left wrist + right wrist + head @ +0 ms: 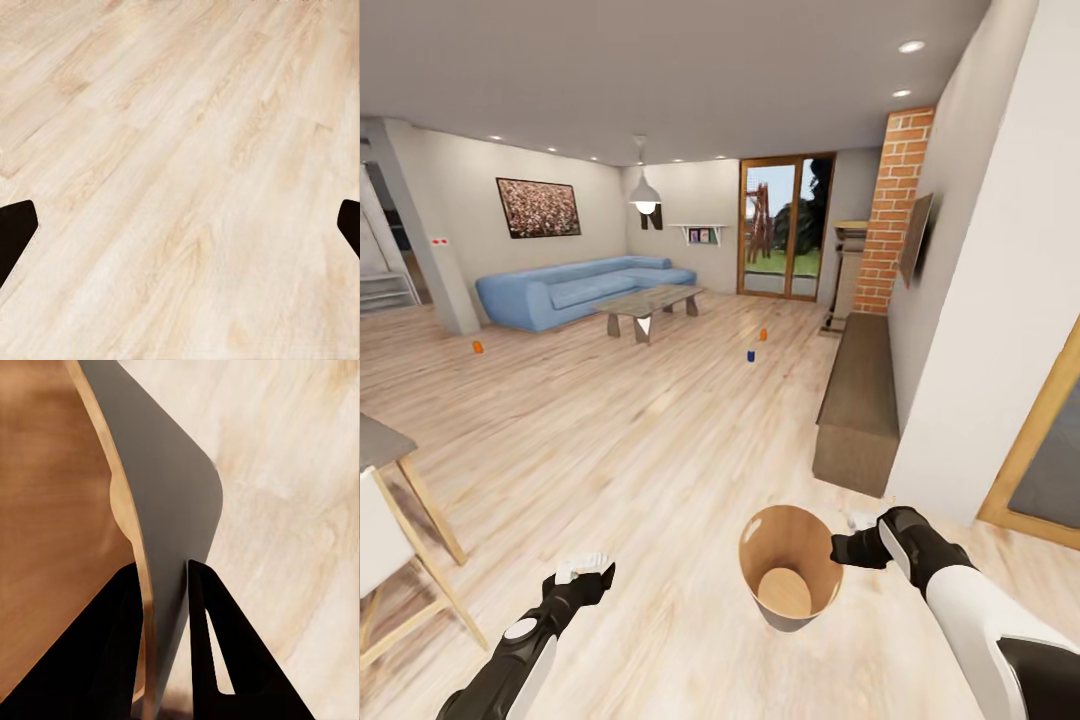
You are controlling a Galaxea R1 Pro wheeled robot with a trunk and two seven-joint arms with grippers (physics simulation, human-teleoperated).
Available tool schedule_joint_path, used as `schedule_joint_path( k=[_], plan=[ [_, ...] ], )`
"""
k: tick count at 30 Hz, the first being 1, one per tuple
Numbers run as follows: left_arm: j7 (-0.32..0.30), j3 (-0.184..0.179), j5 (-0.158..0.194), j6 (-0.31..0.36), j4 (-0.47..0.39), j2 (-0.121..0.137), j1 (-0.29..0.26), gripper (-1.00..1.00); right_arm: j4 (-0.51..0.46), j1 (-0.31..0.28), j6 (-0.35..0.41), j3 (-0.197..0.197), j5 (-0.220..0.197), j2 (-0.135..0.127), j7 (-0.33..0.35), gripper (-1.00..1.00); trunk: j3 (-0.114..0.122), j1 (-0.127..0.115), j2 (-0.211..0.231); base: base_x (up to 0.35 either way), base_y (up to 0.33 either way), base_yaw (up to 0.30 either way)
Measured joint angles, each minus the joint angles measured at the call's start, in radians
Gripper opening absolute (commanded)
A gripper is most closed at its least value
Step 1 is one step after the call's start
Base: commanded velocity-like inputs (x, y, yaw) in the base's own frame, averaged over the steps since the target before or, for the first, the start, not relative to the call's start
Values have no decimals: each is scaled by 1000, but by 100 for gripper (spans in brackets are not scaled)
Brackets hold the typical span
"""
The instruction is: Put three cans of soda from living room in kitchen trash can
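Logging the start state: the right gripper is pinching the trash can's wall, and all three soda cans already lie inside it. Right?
Not quite. The right gripper does pinch the trash can wall, one finger on each side, but the head view shows the can empty. The three soda cans stand on the living room floor: orange, orange and blue.

I see a big room with a light wood floor (610,430). A long blue sofa (575,290) sits by the far wall, with a low table (648,303) in front. A brick column (892,205) stands beside glass doors (785,228). A lamp (646,195) hangs down.
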Motion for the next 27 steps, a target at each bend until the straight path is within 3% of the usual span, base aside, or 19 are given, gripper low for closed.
schedule_joint_path(
  k=[20,27],
  plan=[
    [0,0,0,0,0,0,0,100,0,0,-1,0,-3,4,-1,-100,0,0,0,327,0,201],
    [0,0,0,0,0,0,0,100,0,0,-1,0,-1,5,-1,-100,0,0,0,327,0,54]
  ],
)
